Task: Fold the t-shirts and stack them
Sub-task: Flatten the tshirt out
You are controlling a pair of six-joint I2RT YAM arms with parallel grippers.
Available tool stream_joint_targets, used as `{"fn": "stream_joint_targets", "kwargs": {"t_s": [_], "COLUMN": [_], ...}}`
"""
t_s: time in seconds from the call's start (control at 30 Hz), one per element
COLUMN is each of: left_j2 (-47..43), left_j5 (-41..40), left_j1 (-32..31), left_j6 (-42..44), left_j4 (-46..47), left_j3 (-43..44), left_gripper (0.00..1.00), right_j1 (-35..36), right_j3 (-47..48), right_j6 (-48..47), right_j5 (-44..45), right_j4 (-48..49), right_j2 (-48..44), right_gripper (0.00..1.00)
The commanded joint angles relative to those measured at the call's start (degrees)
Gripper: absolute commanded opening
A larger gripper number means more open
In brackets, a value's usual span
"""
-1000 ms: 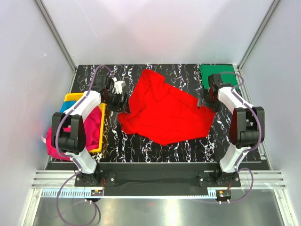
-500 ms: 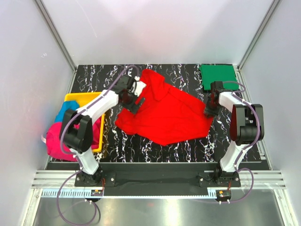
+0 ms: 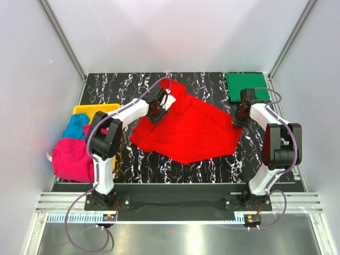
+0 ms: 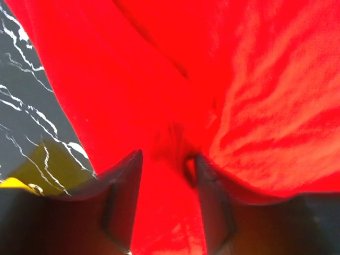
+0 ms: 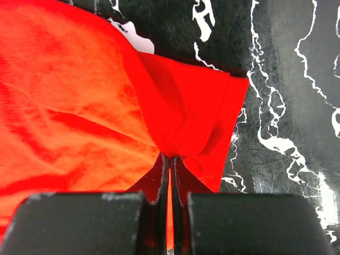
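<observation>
Seen from above, the left arm stretches from its base at lower left up and to the right, elbow bent over the tray (image 3: 91,109), wrist turned down. The left gripper (image 3: 158,104) sits at the upper left edge of the red shirt (image 3: 186,127). In the left wrist view its fingers (image 4: 125,186) are spread apart, with a wrinkled ridge of red cloth lying between them, not squeezed.

The right arm rises from lower right, folded back on itself, and the right gripper (image 3: 239,120) points down at the shirt's right corner. In the right wrist view the jaws are pressed almost together, pinching a fold of the red sleeve.

The red shirt lies spread and rumpled in the middle of the black marbled table (image 3: 175,164). A folded green shirt (image 3: 245,85) lies at the upper right. At left, a blue shirt (image 3: 77,125) and a pink shirt (image 3: 71,159) are heaped in the yellow tray, the pink spilling over its lower left edge.
</observation>
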Motion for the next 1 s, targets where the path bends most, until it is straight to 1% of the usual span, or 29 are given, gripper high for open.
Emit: {"fn": "stream_joint_targets", "kwargs": {"t_s": [0.0, 0.03, 0.07, 0.17, 0.23, 0.27, 0.3, 0.37, 0.4, 0.47, 0.53, 0.57, 0.63, 0.67, 0.73, 0.77, 0.83, 0.87, 0.9, 0.93, 0.97], "left_j2": [-0.1, -0.2, -0.9, -4.2, -6.6, -9.5, -11.1, -16.2, -17.7, -21.5, -23.1, -23.7, -22.8, -22.0, -19.4, -18.4, -15.0, -13.9, -12.7, -11.6, -10.2], "left_j5": [-0.6, -1.1, -1.8, -2.4, 0.6, 3.7, 6.2, 10.4, 11.5, 14.4, 15.1, 15.6, 15.3, 15.3, 15.7, 15.6, 14.7, 14.5, 14.1, 13.8, 13.7], "left_j1": [-0.1, 0.0, 0.0, 1.1, 3.9, 5.2, 8.1, 11.3, 14.7, 17.8, 20.9, 21.5, 22.6, 22.9, 23.7, 23.8, 24.3, 24.4, 24.4, 24.5, 24.5], "left_j6": [-1.0, -1.4, -2.1, -3.2, -4.5, -5.9, -6.3, -7.5, -7.9, -8.6, -8.8, -8.6, -8.5, -8.9, -9.4, -9.9, -10.4, -10.9, -11.1, -11.3, -11.8], "left_j4": [1.5, 1.3, 1.1, 0.5, -2.4, -3.4, -4.3, -5.7, -6.2, -7.2, -7.2, -6.7, -5.9, -5.7, -4.9, -4.3, -3.5, -3.5, -3.5, -3.5, -3.0], "left_j3": [3.4, 3.6, 3.5, 2.8, 3.1, 3.1, 2.9, 1.5, 0.9, -0.8, -2.2, -2.4, -2.0, -1.4, 0.8, 1.6, 4.8, 5.9, 7.0, 8.7, 9.2], "left_gripper": [0.32, 0.19, 0.00, 0.00, 0.00, 0.00, 0.00, 0.00, 0.00, 0.00, 0.00, 0.00, 0.00, 0.00, 0.00, 0.00, 0.00, 0.00, 0.00, 0.00, 0.00], "right_j1": [0.2, 0.1, 0.2, 0.1, 0.1, 0.1, 0.1, 0.1, 0.1, 0.2, 0.1, 0.1, 0.1, 0.0, 0.1, 0.3, 0.1, 0.1, 0.1, 0.1, 0.1], "right_j3": [0.8, 1.1, 2.4, 5.8, 9.9, 12.3, 13.6, 17.0, 18.2, 21.7, 25.1, 29.2, 33.9, 38.4, 43.8, 50.5, 59.0, 68.8, 74.0, 79.1, 87.7], "right_j6": [-0.9, -1.0, -1.3, -2.1, -2.3, -2.4, -2.5, -2.5, -2.8, -3.0, -4.1, -4.6, -5.3, -5.4, -4.0, -3.5, -0.9, 0.0, 1.7, 2.4, 3.2], "right_j5": [-0.5, -0.5, -0.4, 0.0, 0.1, 0.4, 0.7, 1.7, 1.7, 0.4, -0.9, -1.7, -4.2, -5.9, -6.1, -6.4, -6.6, -6.9, -7.4, -8.1, -9.0], "right_j4": [-0.3, -0.5, -0.8, -3.0, -5.4, -6.3, -7.9, -9.7, -11.3, -12.1, -13.0, -13.0, -12.5, -12.0, -10.3, -10.1, -10.6, -11.1, -12.9, -13.9, -14.9], "right_j2": [-3.2, -3.5, -4.0, -5.4, -7.3, -9.7, -11.3, -15.8, -17.2, -19.9, -19.2, -16.6, -12.3, -7.4, -1.8, 4.4, 11.6, 19.5, 23.6, 27.6, 34.8], "right_gripper": [0.00, 0.00, 0.00, 0.00, 0.00, 0.00, 0.00, 0.00, 0.00, 0.00, 0.00, 0.00, 0.00, 0.00, 0.00, 0.00, 0.02, 0.06, 0.15, 0.29, 0.39]}}
